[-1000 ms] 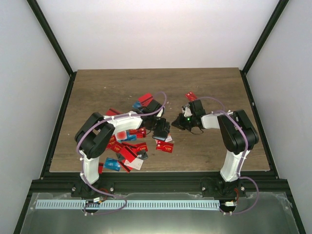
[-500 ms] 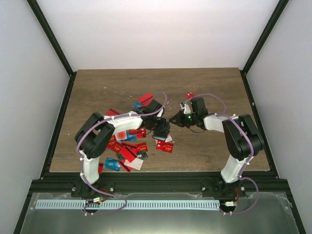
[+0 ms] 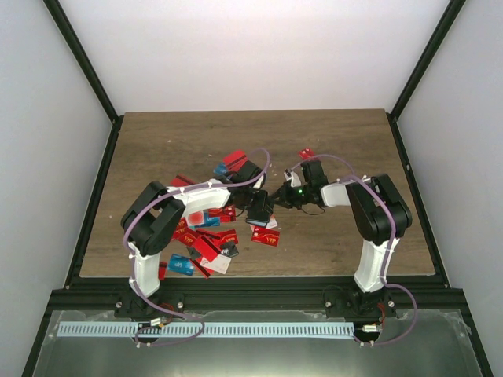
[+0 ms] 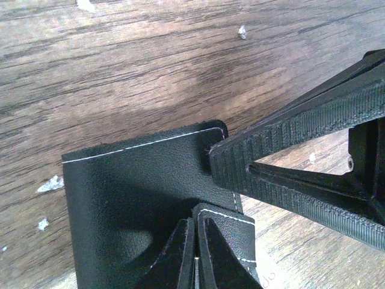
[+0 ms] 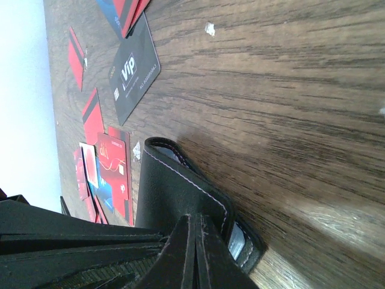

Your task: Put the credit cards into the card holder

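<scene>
The black card holder (image 3: 258, 214) with white stitching lies on the wooden table, its cover (image 4: 132, 198) slightly lifted so a greyish pocket (image 5: 236, 242) shows. My left gripper (image 4: 196, 226) is shut, its tips pressing on the holder's near part. My right gripper (image 5: 195, 226) is shut too, and its tips rest on the holder's cover at a corner. One of its ribbed fingers (image 4: 283, 144) touches that corner. The two grippers meet over the holder (image 5: 174, 192). Red and blue credit cards (image 3: 206, 236) lie scattered left of it, some (image 5: 111, 168) just beyond its edge.
A dark grey VIP card (image 5: 135, 69) lies beyond the holder. More red cards (image 3: 234, 159) sit behind the left arm, and one red card (image 3: 306, 153) behind the right arm. Black frame rails (image 3: 94, 204) border the table.
My right gripper has shifted slightly left and touches the card holder beside the left gripper. The left arm and the cards have stayed put.
</scene>
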{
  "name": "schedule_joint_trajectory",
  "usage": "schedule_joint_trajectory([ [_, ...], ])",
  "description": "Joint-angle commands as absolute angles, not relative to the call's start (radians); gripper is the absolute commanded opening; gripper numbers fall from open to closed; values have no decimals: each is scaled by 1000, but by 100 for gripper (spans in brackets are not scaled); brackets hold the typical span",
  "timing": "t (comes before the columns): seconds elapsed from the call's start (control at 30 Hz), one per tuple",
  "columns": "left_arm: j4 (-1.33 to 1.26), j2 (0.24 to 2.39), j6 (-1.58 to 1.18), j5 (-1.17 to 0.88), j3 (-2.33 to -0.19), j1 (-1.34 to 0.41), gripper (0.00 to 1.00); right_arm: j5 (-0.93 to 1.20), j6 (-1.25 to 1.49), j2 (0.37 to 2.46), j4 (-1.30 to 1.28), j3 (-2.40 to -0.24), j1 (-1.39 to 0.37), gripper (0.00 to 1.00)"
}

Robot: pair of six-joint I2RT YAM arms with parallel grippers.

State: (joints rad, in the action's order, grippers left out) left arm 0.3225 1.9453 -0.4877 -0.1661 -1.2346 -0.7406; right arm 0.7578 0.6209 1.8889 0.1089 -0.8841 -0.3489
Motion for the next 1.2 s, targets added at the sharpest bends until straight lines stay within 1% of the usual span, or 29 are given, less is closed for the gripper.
schedule_joint_trajectory([
  [0.0,448,1959,-471,-116,-1230,-743,4,703,591,1934,55,-889,-364,1],
  [0.2,485,1929,-471,-103,-1267,-748,4,706,586,1934,50,-891,-364,1],
  [0.6,498,1938,-477,-97,-1269,-754,4,707,581,1935,50,-891,-364,1],
  [1.17,508,1980,-494,-117,-1208,-759,4,707,581,1933,44,-894,-363,1],
])
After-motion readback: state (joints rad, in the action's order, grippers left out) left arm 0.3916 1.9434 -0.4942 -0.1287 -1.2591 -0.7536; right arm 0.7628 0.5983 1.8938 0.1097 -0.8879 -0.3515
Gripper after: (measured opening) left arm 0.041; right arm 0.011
